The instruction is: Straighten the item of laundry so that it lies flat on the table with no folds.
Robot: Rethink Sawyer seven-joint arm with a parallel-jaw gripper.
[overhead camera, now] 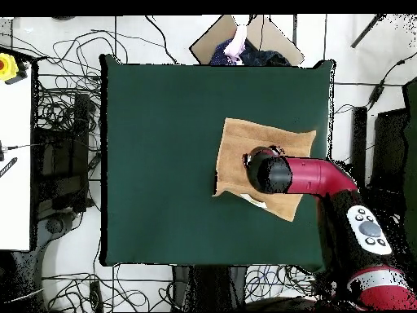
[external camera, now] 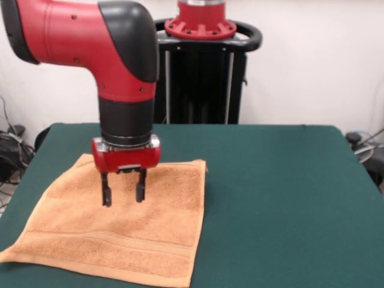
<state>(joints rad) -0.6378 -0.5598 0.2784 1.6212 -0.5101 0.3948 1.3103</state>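
Green table [external camera: 282, 192] bears the towel [external camera: 156, 240]; elbow-bent arm points its open end effector [external camera: 123, 193] straight down.

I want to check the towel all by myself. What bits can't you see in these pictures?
- Overhead view: the arm covers the middle of the towel and hides the tool.
- Front view: the towel's near edge is cut off by the picture's bottom.
- Front view: the tool hides the cloth behind it.
- White tag: not visible.

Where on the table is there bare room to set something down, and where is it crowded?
In the front view, the green table is bare from the towel's right edge across to the table's right edge, and behind the towel toward the pedestal. It is crowded at the left, where the open hand hangs over the towel.
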